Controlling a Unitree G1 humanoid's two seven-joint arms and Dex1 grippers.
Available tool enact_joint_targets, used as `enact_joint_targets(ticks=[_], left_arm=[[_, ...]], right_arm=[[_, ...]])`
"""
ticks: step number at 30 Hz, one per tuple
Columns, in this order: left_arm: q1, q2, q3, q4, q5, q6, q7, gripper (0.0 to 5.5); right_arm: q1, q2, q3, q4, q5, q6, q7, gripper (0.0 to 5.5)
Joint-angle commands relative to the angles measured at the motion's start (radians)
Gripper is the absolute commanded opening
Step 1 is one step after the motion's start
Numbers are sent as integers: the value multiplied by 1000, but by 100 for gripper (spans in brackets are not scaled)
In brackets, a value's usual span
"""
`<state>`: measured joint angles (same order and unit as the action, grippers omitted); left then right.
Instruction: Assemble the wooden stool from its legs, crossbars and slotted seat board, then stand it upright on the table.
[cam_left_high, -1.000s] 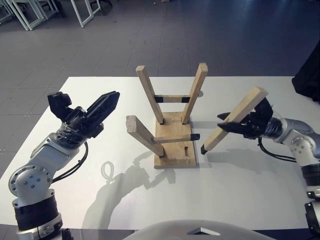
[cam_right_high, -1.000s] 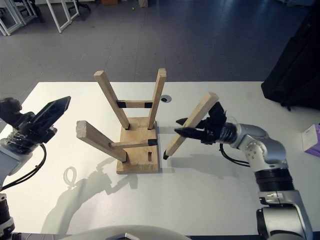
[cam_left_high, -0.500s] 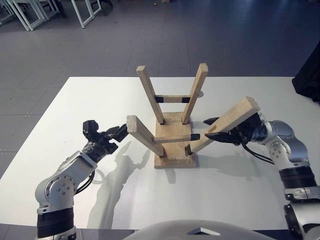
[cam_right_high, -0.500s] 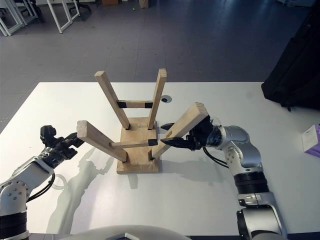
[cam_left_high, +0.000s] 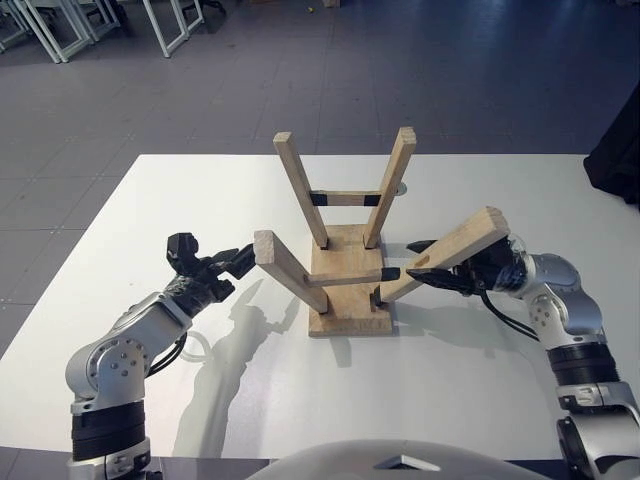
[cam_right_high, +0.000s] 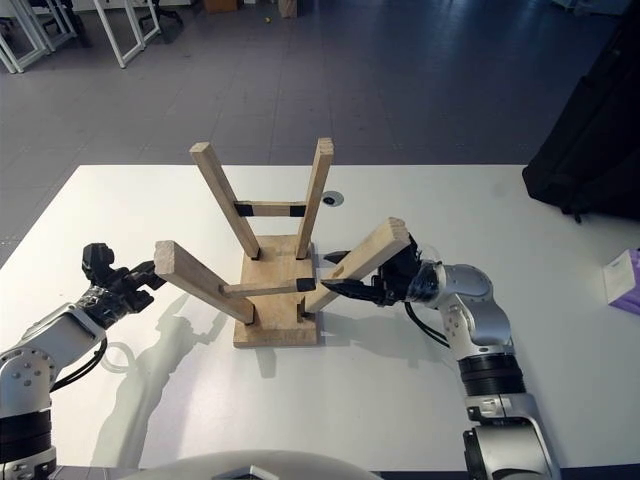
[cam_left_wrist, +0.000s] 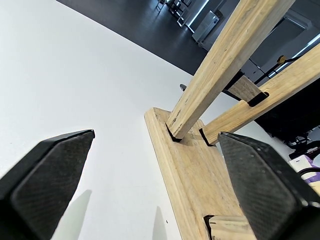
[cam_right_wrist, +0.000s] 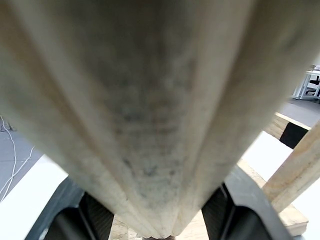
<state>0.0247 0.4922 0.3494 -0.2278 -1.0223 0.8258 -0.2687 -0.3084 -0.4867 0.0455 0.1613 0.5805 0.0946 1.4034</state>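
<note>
Seating the fourth leg (cam_left_high: 472, 232), pinched in my right jaws, into the seat board (cam_left_high: 345, 322) on the worktop (cam_left_high: 480, 380), left jaws spread nearby; next, I judge, tip it steeper and press down.

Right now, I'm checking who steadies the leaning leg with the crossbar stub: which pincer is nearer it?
Left. The left pincer sits open beside the leaning leg's upper end; the right pincer is across the seat board, shut on another leg.
</note>
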Motion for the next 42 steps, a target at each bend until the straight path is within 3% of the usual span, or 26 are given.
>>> enact_joint_targets(ticks=[1,26,42], left_arm=[[-3,2,4,-5,16,14,-7,457],[-27,9,4,-20,50,29,-24,457],[-39,-6,-14,-22,87,38,-40,457]], right_arm=[[-4,-10,8,-25,-11,15,13,203],[-29,-37,15,40,-64,-19,64,203],[-124,-18,94,106,-115,-72,143,203]])
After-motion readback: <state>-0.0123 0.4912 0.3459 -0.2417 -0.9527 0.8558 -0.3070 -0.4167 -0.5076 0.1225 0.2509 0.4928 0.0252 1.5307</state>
